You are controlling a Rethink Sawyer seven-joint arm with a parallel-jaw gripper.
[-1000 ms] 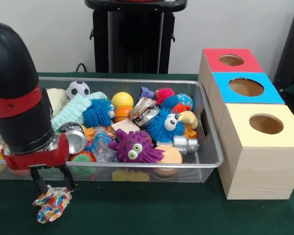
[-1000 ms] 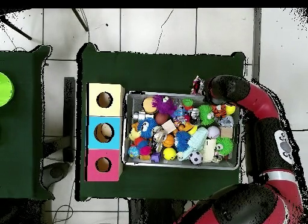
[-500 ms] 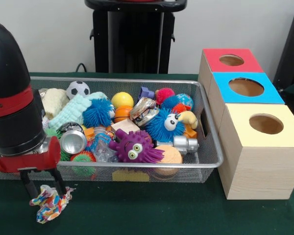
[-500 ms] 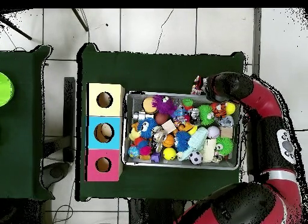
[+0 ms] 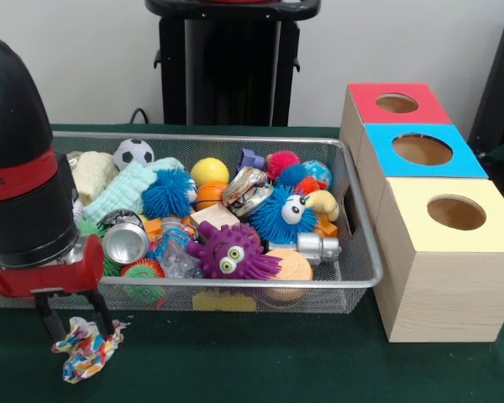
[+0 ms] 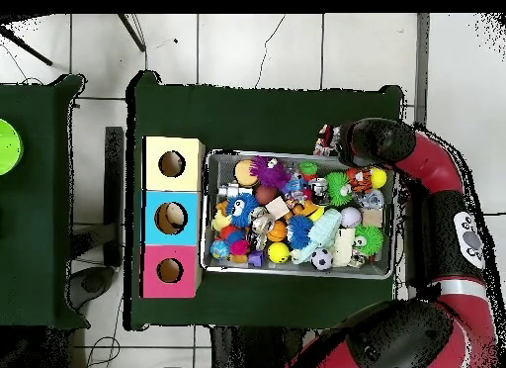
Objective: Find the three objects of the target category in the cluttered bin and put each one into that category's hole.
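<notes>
A crumpled multicoloured wrapper (image 5: 86, 348) lies on the green cloth in front of the wire bin's (image 5: 235, 284) left end. My gripper (image 5: 74, 329) hangs right over it, open, one black finger on each side of the wrapper's top. From above, the gripper (image 6: 338, 142) sits just outside the bin's rim (image 6: 296, 153), beside the wrapper (image 6: 322, 141). The bin is packed with toys: a purple spiky creature (image 5: 228, 250), a blue fuzzy one (image 5: 283, 213), a crushed can (image 5: 125, 241), a soccer ball (image 5: 133, 153) and several balls.
Three boxes with round holes stand in a row right of the bin: red (image 5: 399, 103), blue (image 5: 422, 149), yellow (image 5: 456, 211). The thick black and red arm (image 5: 21, 168) covers the bin's left end. Green cloth (image 5: 260, 361) stretches along the bin's front.
The arm has shifted left along the bin's front over the last second, so the gripper now stands over the wrapper. The wrapper has barely moved.
</notes>
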